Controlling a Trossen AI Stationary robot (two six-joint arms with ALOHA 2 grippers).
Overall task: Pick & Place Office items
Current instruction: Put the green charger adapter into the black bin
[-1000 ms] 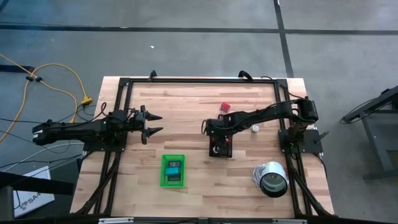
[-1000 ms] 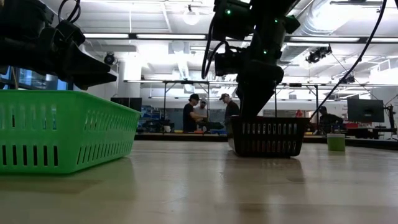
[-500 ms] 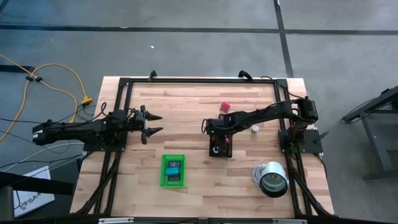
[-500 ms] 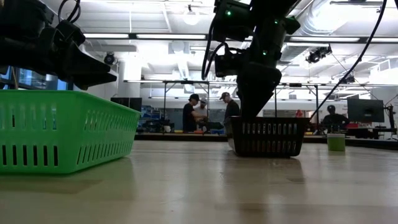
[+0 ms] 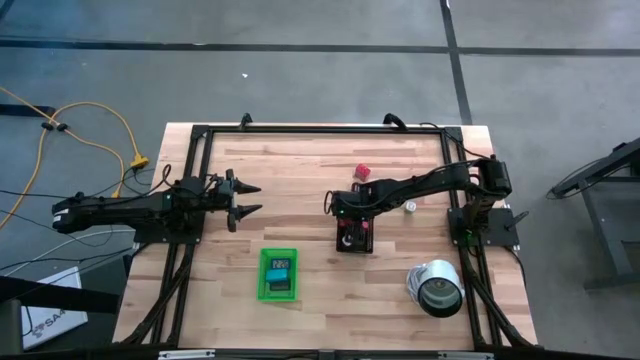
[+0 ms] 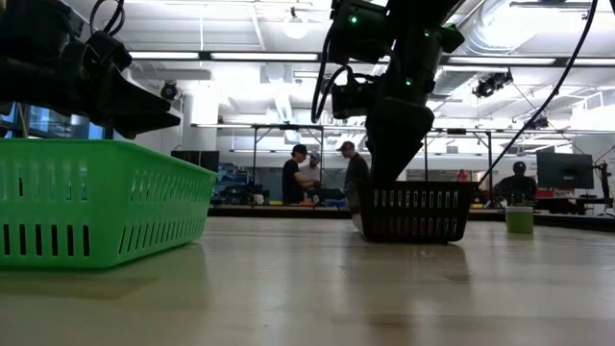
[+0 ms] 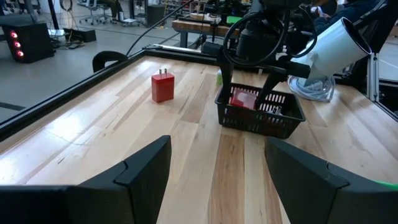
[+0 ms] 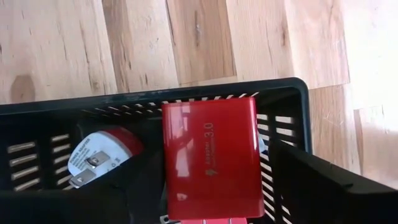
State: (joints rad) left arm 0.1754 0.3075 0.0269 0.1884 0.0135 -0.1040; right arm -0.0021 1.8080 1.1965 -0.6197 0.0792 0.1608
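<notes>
Butcher-block table (image 5: 300, 170), workshop beyond with people at benches; right gripper (image 5: 347, 236) over black basket (image 5: 354, 240).

Its fingers (image 8: 323, 186) stand apart, straddling a red charger (image 8: 210, 158) lying flat inside the basket, long axis running between them, prongs seemingly toward the wrist. A white-and-red plug (image 8: 99, 157) lies beside it. Another red charger (image 5: 362, 171) stands on the wood. Left gripper (image 5: 240, 198) waits, open, over bare wood.

A large open workshop or robotics lab. Across the middle of the low view, people (image 6: 300, 178) stand at long workbenches (image 6: 279, 204) under ceiling strip lights (image 6: 221, 56) and exposed ducts (image 6: 500, 29); the high view's upper half shows bare concrete floor (image 5: 300, 80).
</notes>
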